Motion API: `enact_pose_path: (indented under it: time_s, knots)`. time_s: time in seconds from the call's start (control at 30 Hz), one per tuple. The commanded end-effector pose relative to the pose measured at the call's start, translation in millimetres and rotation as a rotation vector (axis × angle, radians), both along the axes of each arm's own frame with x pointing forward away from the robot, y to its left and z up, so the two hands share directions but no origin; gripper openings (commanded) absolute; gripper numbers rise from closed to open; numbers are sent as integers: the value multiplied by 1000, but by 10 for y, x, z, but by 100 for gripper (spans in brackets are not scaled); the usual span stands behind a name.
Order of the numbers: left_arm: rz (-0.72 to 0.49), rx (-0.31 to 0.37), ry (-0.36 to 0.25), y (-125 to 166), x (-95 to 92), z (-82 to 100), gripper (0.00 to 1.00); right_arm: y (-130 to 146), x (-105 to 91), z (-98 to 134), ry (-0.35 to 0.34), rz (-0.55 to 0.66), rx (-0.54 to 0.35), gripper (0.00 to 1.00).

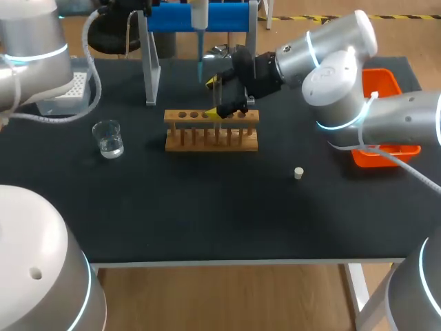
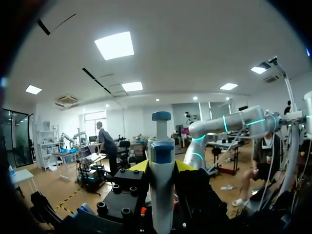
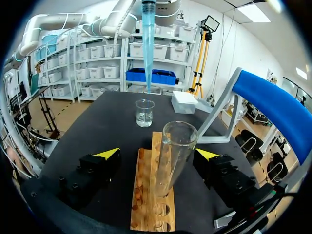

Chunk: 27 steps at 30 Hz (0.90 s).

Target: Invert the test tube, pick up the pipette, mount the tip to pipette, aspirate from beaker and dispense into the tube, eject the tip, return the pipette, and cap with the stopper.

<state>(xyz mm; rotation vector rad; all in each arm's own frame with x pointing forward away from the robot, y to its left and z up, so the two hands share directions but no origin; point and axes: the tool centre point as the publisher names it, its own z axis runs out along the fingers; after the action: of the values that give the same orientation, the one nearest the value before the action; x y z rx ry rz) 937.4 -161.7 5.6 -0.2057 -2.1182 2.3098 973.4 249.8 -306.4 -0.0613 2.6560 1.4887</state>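
Right gripper [image 3: 158, 153] hangs open astride the rack [image 3: 146, 195], which looks stiff and steady. Left gripper [image 2: 162, 165] is clamped on the pipette [image 2: 161, 195], probably light rigid plastic, best held by its body. Between the right fingers, untouched, the tube [image 3: 176, 146] stands mouth up. It looks like thin, slick, breakable glass, so take it mid-length and gently. The stopper [image 1: 298, 173] lies apart, small and apt to roll.

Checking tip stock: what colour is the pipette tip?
The pipette tip is translucent light blue, clearest in the right wrist view.
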Motion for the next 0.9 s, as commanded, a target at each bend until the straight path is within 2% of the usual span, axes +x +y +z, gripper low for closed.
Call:
enact_pose_path:
  time_s: [0.03, 0.37, 0.9]
  knots:
    - [-40, 1, -3, -98, 110, 19, 0, -10, 1, 8, 2, 2, -2, 100]
    - [-69, -5, 6, -236, 114, 57, 0, -10, 1, 8, 2, 2, -2, 100]
    - [-72, -5, 5, -237, 110, 55, 0, -10, 1, 8, 2, 2, -2, 100]
